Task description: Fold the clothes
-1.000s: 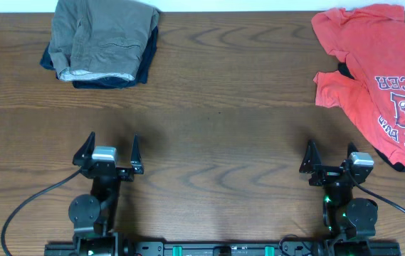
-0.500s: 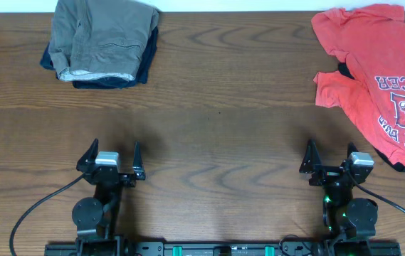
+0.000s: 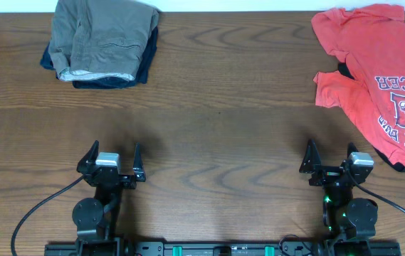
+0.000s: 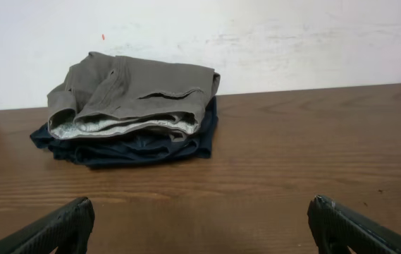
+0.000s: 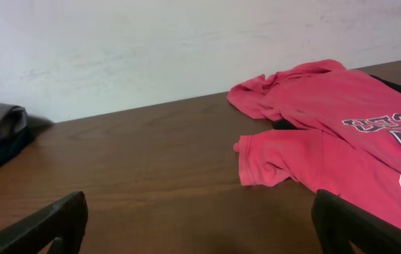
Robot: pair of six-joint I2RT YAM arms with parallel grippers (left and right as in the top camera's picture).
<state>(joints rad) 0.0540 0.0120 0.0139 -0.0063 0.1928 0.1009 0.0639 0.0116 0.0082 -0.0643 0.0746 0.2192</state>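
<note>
The brown wooden worktop (image 3: 216, 128) fills the view. A red T-shirt (image 3: 380, 78) with white lettering lies spread at the far right. At the far left the grey-khaki shorts (image 3: 102, 35) sit folded on top of a dark navy garment (image 3: 149, 53). At the near edge, the left jaws and the right jaws both stand wide apart, holding nothing, well apart from the clothing.

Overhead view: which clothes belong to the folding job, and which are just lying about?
Belongs to the job:
- grey-khaki shorts, on top of the pile

Just lying about:
- navy denim garment, beneath the shorts
- red T-shirt, spread out
</note>
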